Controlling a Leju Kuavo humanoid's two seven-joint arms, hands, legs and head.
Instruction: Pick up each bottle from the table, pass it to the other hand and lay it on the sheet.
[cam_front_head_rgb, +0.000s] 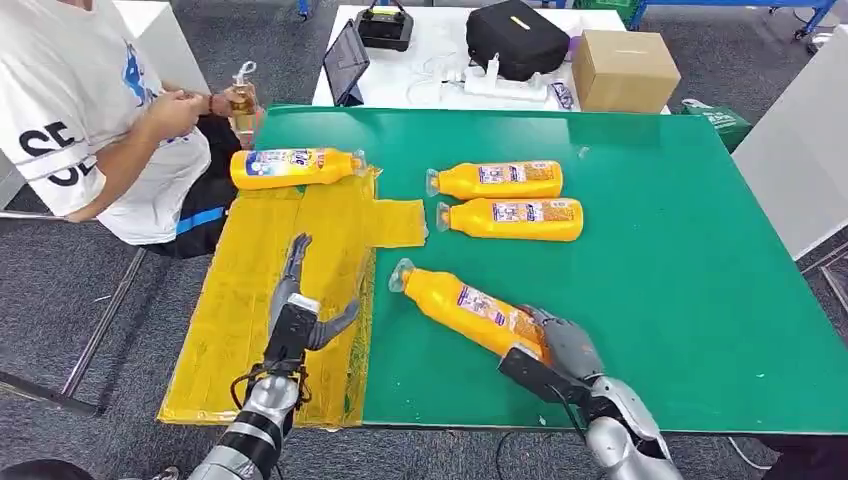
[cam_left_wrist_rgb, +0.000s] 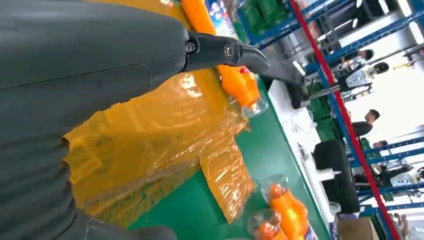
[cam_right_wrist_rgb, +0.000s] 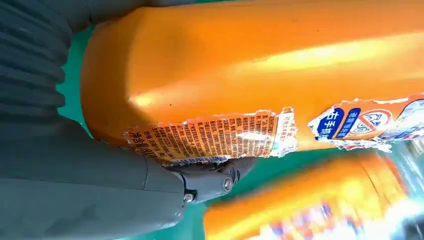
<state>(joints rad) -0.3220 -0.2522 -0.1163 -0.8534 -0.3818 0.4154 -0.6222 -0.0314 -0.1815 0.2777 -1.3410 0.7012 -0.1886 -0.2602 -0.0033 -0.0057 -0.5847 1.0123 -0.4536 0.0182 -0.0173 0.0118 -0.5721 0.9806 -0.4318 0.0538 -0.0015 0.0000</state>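
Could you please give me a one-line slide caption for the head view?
Right robot hand grips an orange bottle just above the green table; left robot hand open over the yellow sheet.

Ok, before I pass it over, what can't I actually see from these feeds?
- Base of the near bottle: hidden in the head view by the right robot hand.
- Right fingers: the bottle covers them in the right wrist view.
- Second bottle beyond it: blurred.
- Label print on the far bottles: too small.
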